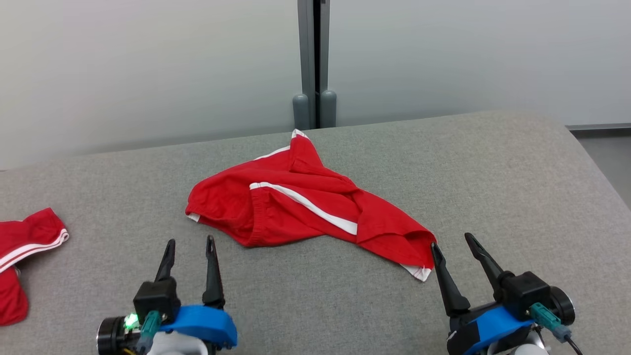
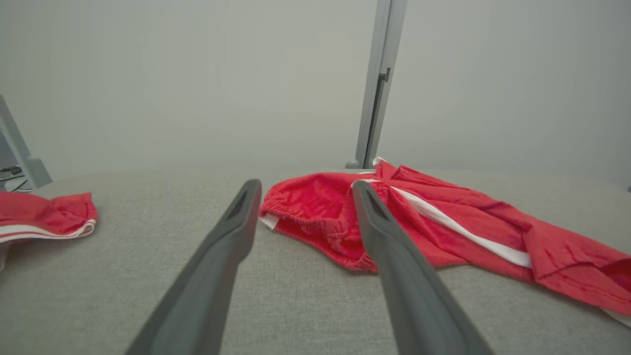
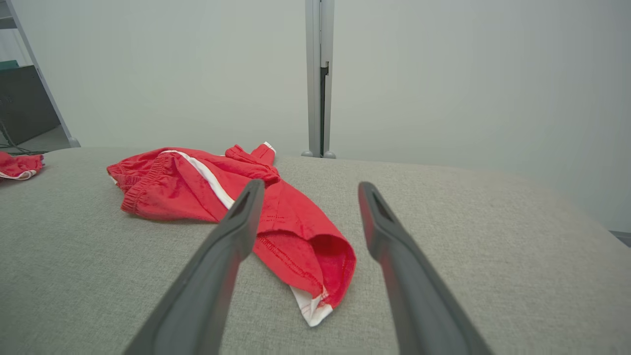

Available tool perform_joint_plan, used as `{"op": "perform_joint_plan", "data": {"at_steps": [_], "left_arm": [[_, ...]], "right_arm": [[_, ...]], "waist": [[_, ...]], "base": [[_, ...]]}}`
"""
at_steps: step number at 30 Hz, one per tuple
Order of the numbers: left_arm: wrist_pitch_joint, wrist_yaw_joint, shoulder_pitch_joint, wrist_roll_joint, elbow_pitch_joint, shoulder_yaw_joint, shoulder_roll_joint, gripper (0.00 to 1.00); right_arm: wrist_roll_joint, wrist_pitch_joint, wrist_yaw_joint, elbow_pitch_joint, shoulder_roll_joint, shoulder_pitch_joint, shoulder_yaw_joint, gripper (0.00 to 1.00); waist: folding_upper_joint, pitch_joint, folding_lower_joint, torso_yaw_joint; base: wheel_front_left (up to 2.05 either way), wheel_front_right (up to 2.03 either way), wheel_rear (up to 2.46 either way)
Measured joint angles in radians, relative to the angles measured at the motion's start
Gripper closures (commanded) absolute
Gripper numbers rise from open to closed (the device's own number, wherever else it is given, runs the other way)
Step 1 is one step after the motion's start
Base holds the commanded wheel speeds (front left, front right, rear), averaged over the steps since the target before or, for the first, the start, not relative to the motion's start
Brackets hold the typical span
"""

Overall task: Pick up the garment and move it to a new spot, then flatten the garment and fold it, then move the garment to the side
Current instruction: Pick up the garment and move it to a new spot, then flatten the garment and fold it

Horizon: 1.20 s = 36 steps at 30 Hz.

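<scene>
Down at the near edge, the left gripper (image 1: 191, 240) is held well above the grey counter (image 1: 493, 187), jaws parted a modest way with nothing between them but bare cloth surface. Its fingers point up the counter toward the elastic waistband end of the garment, and there is a clear gap between the tips and the fabric.

Over on the other side, the right gripper (image 1: 451, 240) is angled a little inward, jaws also apart and holding nothing. Its inner fingertip is right at the white-trimmed hem corner of the garment. Whether it actually touches the cloth, I cannot tell. From the right wrist view, that open leg end lies on the counter between the two fingers, slightly nearer the inner one.

Now the garment (image 1: 296, 207) itself: red shorts with a white side stripe, crumpled and twisted, lying about mid-counter. The waistband bunches toward the robot's left, one leg trails to the near right, and another flap reaches toward the far edge.

Away at the left edge lies a second red piece (image 1: 24, 241) with white stripes, well apart from the shorts.

Beyond the counter's far edge stands a grey post (image 1: 313, 59) between pale wall panels (image 1: 148, 74).
</scene>
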<state>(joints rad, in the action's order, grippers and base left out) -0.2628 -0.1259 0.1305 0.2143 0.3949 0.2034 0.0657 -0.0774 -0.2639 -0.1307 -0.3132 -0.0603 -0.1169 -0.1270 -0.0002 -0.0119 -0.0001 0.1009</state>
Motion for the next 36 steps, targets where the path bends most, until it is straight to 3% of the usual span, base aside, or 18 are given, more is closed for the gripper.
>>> {"op": "perform_joint_plan", "data": {"at_steps": [8, 17, 26, 36], "left_arm": [[0.000, 0.012, -0.132, -0.018, -0.045, -0.061, -0.013, 0.00], [0.000, 0.020, -0.130, 0.019, -0.043, -0.020, -0.014, 0.00], [0.000, 0.093, 0.112, 0.116, 0.092, 0.072, -0.015, 0.00], [0.000, 0.137, 0.395, 0.212, 0.378, 0.042, -0.015, 0.00]], "right_arm": [[0.009, 0.000, 0.000, -0.013, 0.002, 0.049, 0.025, 0.00], [0.014, 0.000, 0.000, -0.012, 0.003, 0.057, 0.021, 0.00], [-0.005, 0.000, 0.000, 0.002, -0.009, 0.018, -0.024, 0.00], [-0.034, 0.000, 0.000, 0.012, -0.026, -0.051, -0.058, 0.00]], "waist": [[0.0002, 0.032, 0.0001, -0.016], [0.0003, 0.013, 0.0001, -0.011], [0.0004, -0.093, 0.0004, 0.049], [0.0005, -0.216, 0.0004, 0.116]], "base": [[0.00, 0.00, 0.00], [0.00, 0.00, 0.00], [0.00, 0.00, 0.00], [0.00, 0.00, 0.00]]}}
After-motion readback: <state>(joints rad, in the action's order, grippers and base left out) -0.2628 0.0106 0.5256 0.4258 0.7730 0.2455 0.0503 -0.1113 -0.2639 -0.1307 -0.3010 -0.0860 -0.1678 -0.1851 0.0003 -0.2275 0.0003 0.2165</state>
